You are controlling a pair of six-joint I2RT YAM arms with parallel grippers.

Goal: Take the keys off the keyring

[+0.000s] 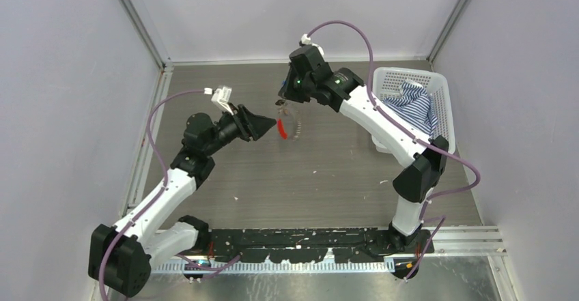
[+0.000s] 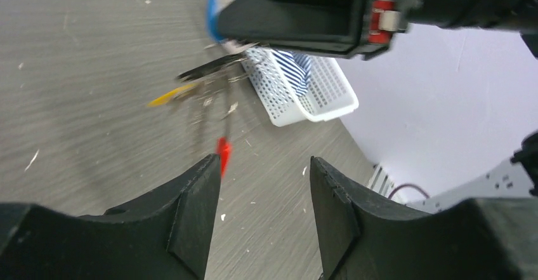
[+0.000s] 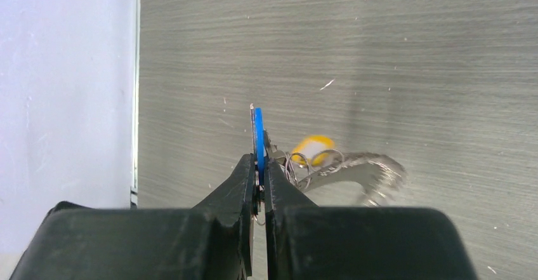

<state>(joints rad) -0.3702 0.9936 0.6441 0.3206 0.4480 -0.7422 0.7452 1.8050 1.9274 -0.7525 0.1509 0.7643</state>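
Above the grey table [image 1: 273, 178], the right gripper [image 3: 259, 181] is pinching a blue tag [image 3: 257, 134], dangling the keyring [image 1: 290, 125] in mid-air. The blurred keys [image 3: 361, 167] are seemingly all hanging on it. The left gripper [image 2: 263, 194], jaws spread and empty, is facing its red section, so no removal looks done yet.

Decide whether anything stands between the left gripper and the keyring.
Nothing visible does. The left gripper, jaws open, faces the keyring across open air; it hangs from a blue tag pinched in the right gripper.

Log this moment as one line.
right gripper: shut on blue tag, keyring dangling | left gripper: open beside red section
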